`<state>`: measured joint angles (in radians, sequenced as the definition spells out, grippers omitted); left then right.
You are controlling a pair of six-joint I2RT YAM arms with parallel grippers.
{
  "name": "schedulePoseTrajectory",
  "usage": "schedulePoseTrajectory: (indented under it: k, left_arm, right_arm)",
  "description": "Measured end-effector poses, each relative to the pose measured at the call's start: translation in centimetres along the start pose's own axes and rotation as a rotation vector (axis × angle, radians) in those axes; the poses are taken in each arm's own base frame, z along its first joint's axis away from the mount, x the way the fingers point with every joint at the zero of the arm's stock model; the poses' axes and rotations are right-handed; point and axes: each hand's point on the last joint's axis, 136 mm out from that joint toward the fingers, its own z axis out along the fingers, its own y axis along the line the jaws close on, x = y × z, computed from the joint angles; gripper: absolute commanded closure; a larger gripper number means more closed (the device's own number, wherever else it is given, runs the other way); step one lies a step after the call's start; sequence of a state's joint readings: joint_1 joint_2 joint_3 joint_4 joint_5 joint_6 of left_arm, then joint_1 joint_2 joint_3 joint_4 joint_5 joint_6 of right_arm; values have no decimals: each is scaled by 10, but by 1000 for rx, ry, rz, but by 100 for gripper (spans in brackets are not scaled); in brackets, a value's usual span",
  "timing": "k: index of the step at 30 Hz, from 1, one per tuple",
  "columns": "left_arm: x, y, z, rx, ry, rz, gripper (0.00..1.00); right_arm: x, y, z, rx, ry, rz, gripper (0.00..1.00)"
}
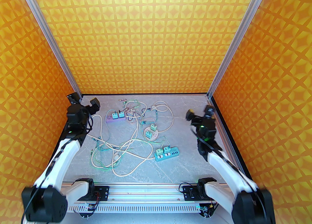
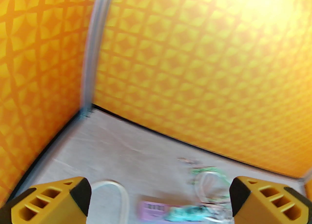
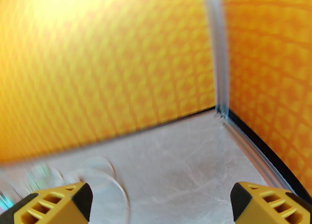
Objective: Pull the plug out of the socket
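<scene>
A: Left gripper (image 1: 94, 105), position and state?
B: Left of centre in the top view, over the far-left corner of the table (image 1: 185, 167). Wrist view: yellow fingers (image 2: 51, 201) spread to full width, nothing between them.
A: Right gripper (image 1: 189, 115)?
B: Right of centre, same picture. Spread just as wide and empty, with bare marbled surface beyond the fingertips (image 3: 270, 201).
A: Plugs and sockets?
B: Three sockets mid-frame in the top view.
- Purple power strip (image 1: 111, 119) at the upper left of the group, near the left gripper, with two teal plugs (image 1: 121, 114) seated side by side.
- Round socket (image 1: 156, 135) in the middle, with two green plugs (image 1: 153, 127) seated.
- Teal power strip (image 1: 173, 154) at the lower right, with two mint plugs (image 1: 160, 151) seated.
- Cream and green cables (image 1: 114, 149) tangled among all three.
Both grippers apart from the lot.
A: Image quality?
B: Wrist views smeared. Purple strip barely legible at the bottom edge of the left one.
</scene>
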<state>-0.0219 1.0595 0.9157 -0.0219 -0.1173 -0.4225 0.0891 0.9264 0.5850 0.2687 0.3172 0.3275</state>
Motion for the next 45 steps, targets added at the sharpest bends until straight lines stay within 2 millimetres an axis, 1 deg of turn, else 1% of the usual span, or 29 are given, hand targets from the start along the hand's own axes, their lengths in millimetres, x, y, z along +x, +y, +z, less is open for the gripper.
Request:
schedulePoseTrajectory:
  k: [1, 2, 4, 7, 9, 10, 12, 14, 15, 16, 17, 18, 19, 20, 22, 24, 25, 28, 33, 36, 38, 42, 45]
  left_arm:
    - [3, -6, -5, 25, 16, -16, 1]
    - [9, -17, -11, 68, 37, -33, 1]
    - [25, -40, -21, 150, 84, -52, 0]
    - [63, -74, -35, 268, 184, -50, 1]
    - [97, -94, -45, 337, 267, -32, 3]
    - [111, -100, -50, 359, 301, -21, 5]
    - [149, -112, -62, 409, 384, 11, 5]
    - [180, -121, -73, 446, 454, 49, 5]
    - [195, -125, -80, 466, 488, 74, 5]
    - [208, -129, -85, 483, 516, 97, 4]
    - [216, -132, -90, 500, 532, 113, 4]
    - [223, -135, -94, 516, 546, 130, 4]
    - [229, -137, -97, 530, 553, 142, 3]
    - [232, -139, -100, 541, 557, 151, 3]
    - [238, -144, -105, 566, 560, 180, 3]
    - [241, -149, -109, 589, 560, 198, 3]
    - [244, -152, -111, 600, 562, 208, 3]
    - [249, -155, -112, 613, 567, 230, 2]
    - [261, -157, -109, 610, 591, 265, 2]
    - [267, -160, -107, 614, 603, 289, 2]
    - [266, -163, -107, 623, 599, 300, 2]
    - [261, -171, -107, 639, 584, 311, 4]
    - [262, -178, -107, 652, 588, 331, 7]
  right_arm:
    - [-5, 2, -5, -14, -1, 26, 2]
    - [-9, 6, -11, -36, 9, 52, 2]
    - [-11, 15, -18, -84, 50, 85, 2]
    - [-2, 29, -24, -145, 159, 114, 2]
    - [12, 36, -29, -183, 256, 129, 2]
    - [18, 38, -32, -193, 291, 134, 2]
    - [41, 41, -41, -214, 406, 142, 1]
    - [62, 41, -52, -218, 502, 139, 2]
    - [74, 42, -59, -225, 554, 137, 6]
    - [85, 44, -66, -234, 598, 132, 20]
    - [95, 45, -72, -243, 639, 133, 29]
    - [106, 46, -79, -252, 680, 134, 36]
    - [119, 47, -86, -257, 723, 134, 43]
    - [129, 47, -92, -259, 759, 138, 47]
    - [161, 43, -108, -255, 857, 129, 50]
    - [186, 37, -122, -241, 931, 131, 58]
    - [200, 32, -131, -234, 969, 135, 60]
    - [228, 21, -151, -211, 1044, 156, 63]
    - [251, 19, -171, -217, 1119, 165, 64]
    - [263, 24, -178, -233, 1156, 155, 65]
    - [271, 29, -180, -243, 1181, 143, 65]
    - [286, 39, -177, -253, 1219, 129, 64]
    - [287, 51, -163, -259, 1224, 114, 64]
